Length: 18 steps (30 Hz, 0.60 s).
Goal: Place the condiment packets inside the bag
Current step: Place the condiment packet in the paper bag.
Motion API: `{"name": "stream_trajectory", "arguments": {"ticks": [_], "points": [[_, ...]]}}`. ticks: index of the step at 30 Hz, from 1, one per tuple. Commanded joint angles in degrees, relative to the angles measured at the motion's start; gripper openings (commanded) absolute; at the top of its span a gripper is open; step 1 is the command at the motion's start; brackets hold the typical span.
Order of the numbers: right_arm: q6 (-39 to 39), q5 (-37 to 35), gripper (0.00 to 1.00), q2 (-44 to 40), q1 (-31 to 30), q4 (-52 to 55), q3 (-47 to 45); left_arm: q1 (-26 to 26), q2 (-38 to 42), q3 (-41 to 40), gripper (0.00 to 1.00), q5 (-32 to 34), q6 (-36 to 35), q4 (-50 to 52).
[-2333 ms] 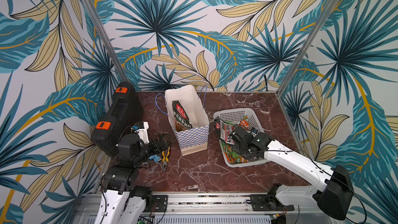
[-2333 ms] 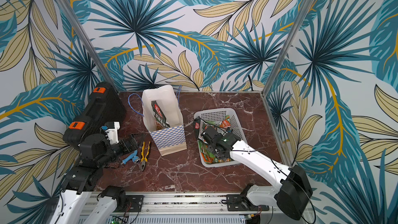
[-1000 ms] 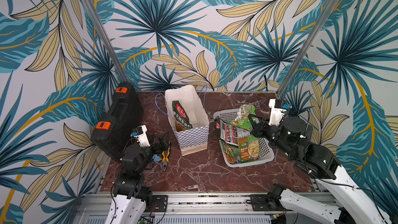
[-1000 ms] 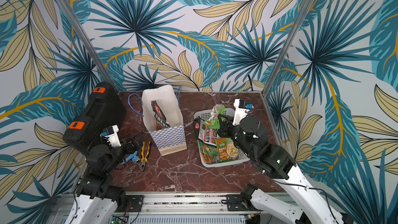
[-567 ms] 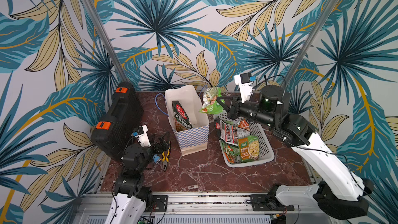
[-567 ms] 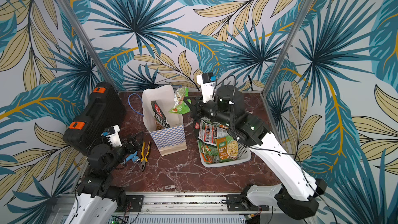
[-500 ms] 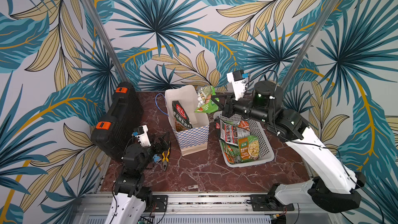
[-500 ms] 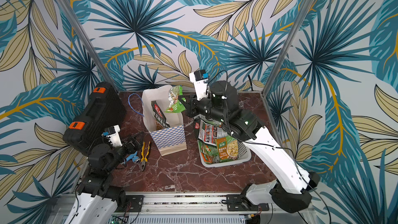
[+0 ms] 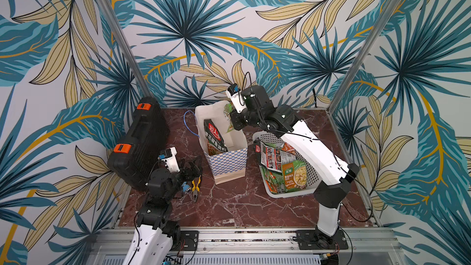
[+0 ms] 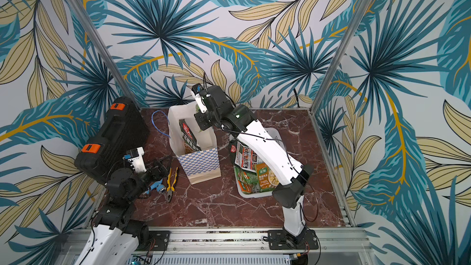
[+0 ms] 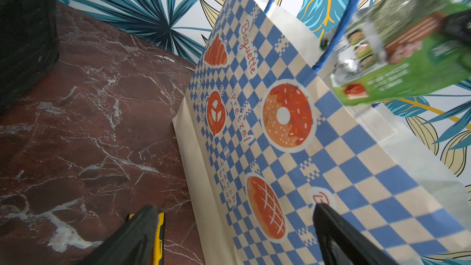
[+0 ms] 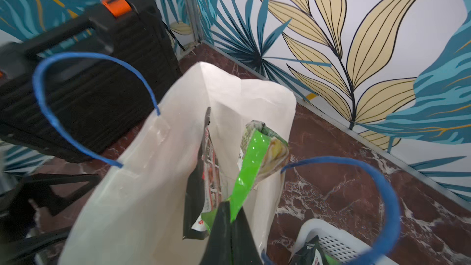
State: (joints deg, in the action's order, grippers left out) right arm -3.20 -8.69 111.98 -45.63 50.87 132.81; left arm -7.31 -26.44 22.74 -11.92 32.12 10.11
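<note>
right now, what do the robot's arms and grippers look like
The left arm and right arm: white shells, black joints, thin black cables. The left gripper and right gripper are black, each with a white camera block. A green light marks the right arm.

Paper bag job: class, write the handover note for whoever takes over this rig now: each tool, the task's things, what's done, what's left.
Right tool: shut on a small bright green plastic packet, hanging at the mouth of the tall cream paper bag with blue checks; not yet released.
Left tool: open, empty, low near the bag.
Done: one large dark plastic packet stands in the bag.
Left: release this one, then move the other packets from the white perforated plastic basket.
</note>
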Motion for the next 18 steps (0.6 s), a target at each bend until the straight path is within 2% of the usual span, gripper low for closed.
{"name": "stream_trajectory", "arguments": {"ticks": [1,2,4,7,8,14,18], "points": [[3.9,-3.9,0.0,3.3,-0.1,4.2,3.4,-0.3,0.1,-1.6,1.0,-0.8,-0.7,-1.4],[3.8,-4.4,0.03,4.5,-0.1,5.0,4.8,-0.3,0.1,-1.6,1.0,-0.9,-0.7,-1.4],[3.4,-4.6,0.26,6.0,-0.1,6.5,7.3,-0.4,0.2,-1.6,1.0,-1.0,-0.6,-1.3],[2.2,-2.7,0.47,5.1,-0.1,6.9,8.8,-0.5,0.4,-1.5,1.0,-1.2,-0.5,-1.2],[1.6,-2.2,0.51,4.4,-0.1,6.8,8.7,-0.5,0.6,-1.4,1.0,-1.2,-0.4,-1.1],[-1.9,0.2,0.6,-2.0,-0.1,7.8,6.5,-0.7,2.1,-1.4,1.0,-1.0,-0.4,-0.6],[-4.4,0.7,0.69,-10.7,-0.1,4.6,-4.3,-1.1,3.7,-0.6,1.0,-1.4,-0.2,0.6]]}}
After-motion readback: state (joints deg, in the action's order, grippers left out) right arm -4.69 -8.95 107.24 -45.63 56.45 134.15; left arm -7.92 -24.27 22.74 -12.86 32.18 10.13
